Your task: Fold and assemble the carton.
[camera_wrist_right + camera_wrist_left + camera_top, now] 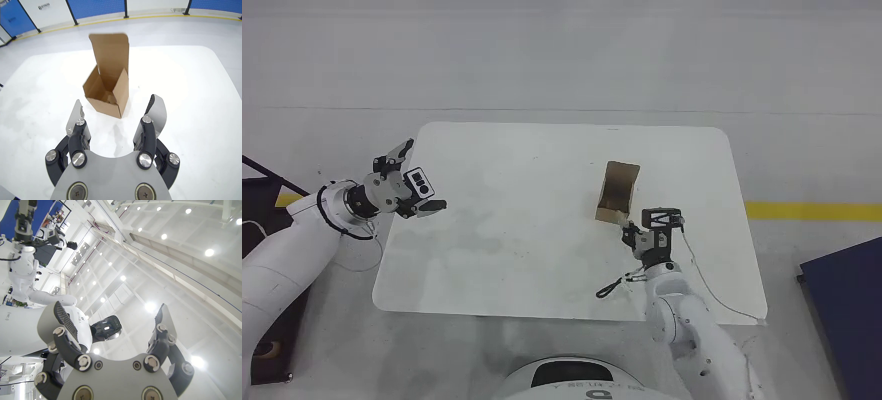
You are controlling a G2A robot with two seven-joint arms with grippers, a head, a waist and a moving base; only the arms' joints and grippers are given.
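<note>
1. Right gripper [116,103]: its jaws are spread wide, wider than the carton's near corner, and nothing is between them. The ribbed pads [149,103] touch nothing. It hangs just on the near side of the carton, apart from it and aimed at it.
2. Carton [103,107]: brown corrugated board, standing upright with one corner turned toward the right gripper. The body is already squared up and the top is open. One tall lid flap [111,55] rises from the wall farthest from that gripper.
3. Handling, as a judgement: it looks very light, so a push from one side would probably slide or tip it. The walls look stiff along the creases, but a hard pinch would dent them.
4. Where to hold, also a judgement: take the lid flap near its free edge and bend it over along its crease. Brace the body across two opposite walls close to the rim, near the corners where the board is stiffest.
5. Table [170,85]: a white, smooth top lies under the carton and offers little friction.
6. Left gripper [110,307]: it sits well to the left of the carton, fully spread, empty and pointing up at the ceiling.
</note>
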